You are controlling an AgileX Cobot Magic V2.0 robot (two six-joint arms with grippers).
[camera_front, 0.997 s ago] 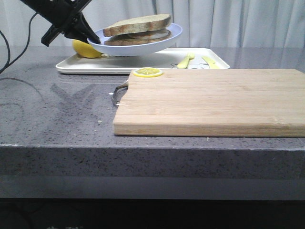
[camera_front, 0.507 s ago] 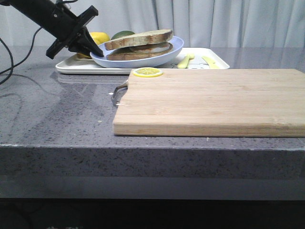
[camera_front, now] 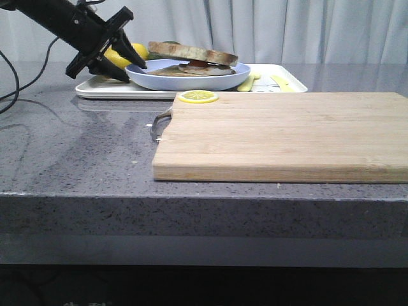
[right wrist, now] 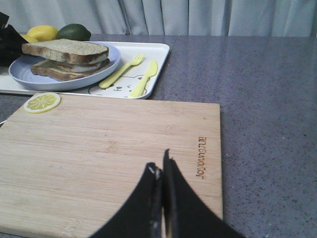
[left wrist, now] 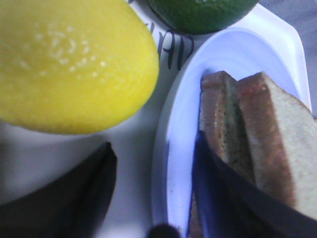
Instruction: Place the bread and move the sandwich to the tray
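The bare bread slice (camera_front: 191,51) lies on top of the egg sandwich (right wrist: 69,69), and a thin white egg edge shows between the slices. Both sit on the pale blue plate (camera_front: 159,78), which rests on the white tray (camera_front: 280,81). The bread also shows in the right wrist view (right wrist: 64,49) and the left wrist view (left wrist: 277,139). My left gripper (camera_front: 131,71) is open and straddles the plate's left rim (left wrist: 171,148), one finger inside the plate and one outside over the tray. My right gripper (right wrist: 162,171) is shut and empty above the wooden cutting board (right wrist: 99,148).
A lemon (camera_front: 118,57) and a dark green fruit (right wrist: 74,32) lie on the tray behind the plate, close to my left gripper. A yellow fork (right wrist: 121,69) and knife (right wrist: 146,77) lie on the tray's right part. A lemon slice (camera_front: 197,96) sits on the board's far left corner.
The plate with the sandwich came down from the air onto the tray. My left jaws, which held its rim, have opened. The top slice now tilts the other way, its right end low, and has shifted right.
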